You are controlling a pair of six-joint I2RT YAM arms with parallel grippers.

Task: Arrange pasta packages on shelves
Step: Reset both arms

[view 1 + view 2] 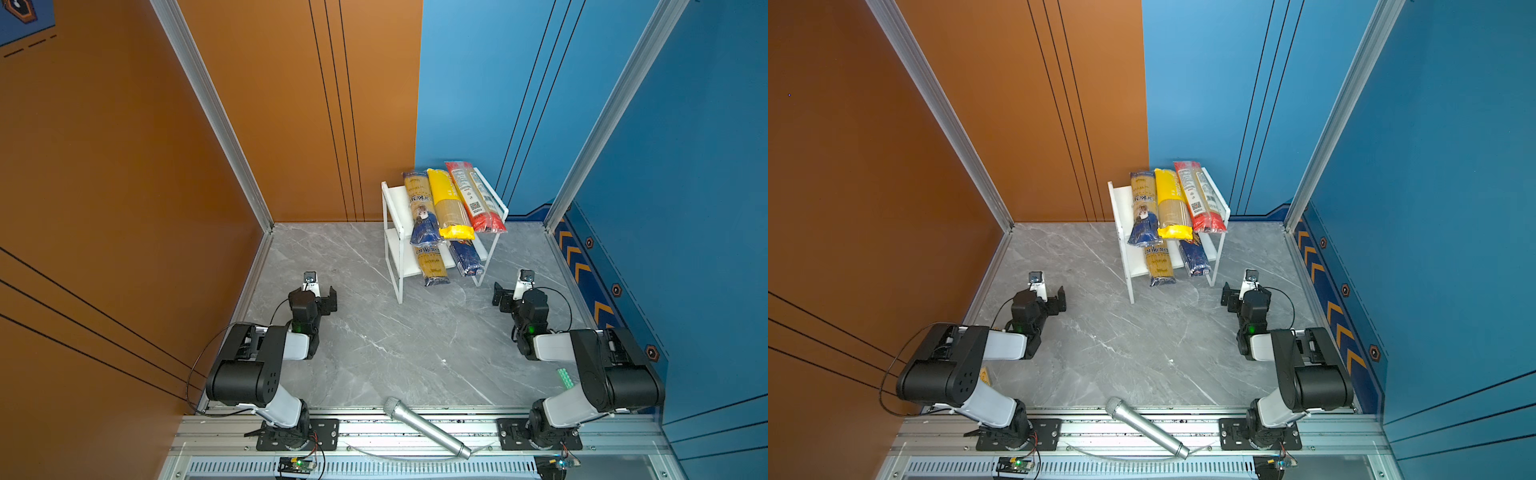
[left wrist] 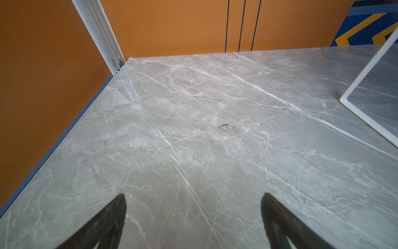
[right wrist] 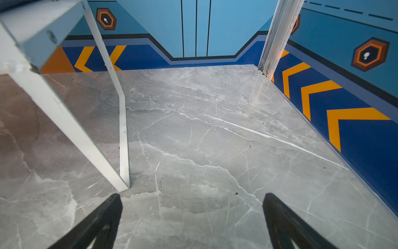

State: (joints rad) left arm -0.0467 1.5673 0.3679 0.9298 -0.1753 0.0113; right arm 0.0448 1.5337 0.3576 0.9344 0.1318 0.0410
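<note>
The white two-tier shelves (image 1: 398, 208) (image 1: 1122, 203) stand at the back of the grey marble table. On the upper board lie three pasta packages side by side: a blue-and-yellow ankara bag (image 1: 420, 208), a yellow one (image 1: 446, 203) and a red one (image 1: 473, 195). The lower board holds a second ankara bag (image 1: 432, 266) and a dark blue bag (image 1: 465, 257). My left gripper (image 1: 329, 300) (image 2: 193, 204) hovers open over bare table, left of the shelves. My right gripper (image 1: 500, 297) (image 3: 192, 204) is open and empty beside the shelves' right front leg (image 3: 123, 129).
A silver microphone (image 1: 428, 428) lies across the front aluminium rail. A small green strip (image 1: 564, 376) sits near the right arm. Orange walls close the left and the left half of the back, blue walls the rest. A white tube of the shelf frame (image 2: 370, 64) shows in the left wrist view.
</note>
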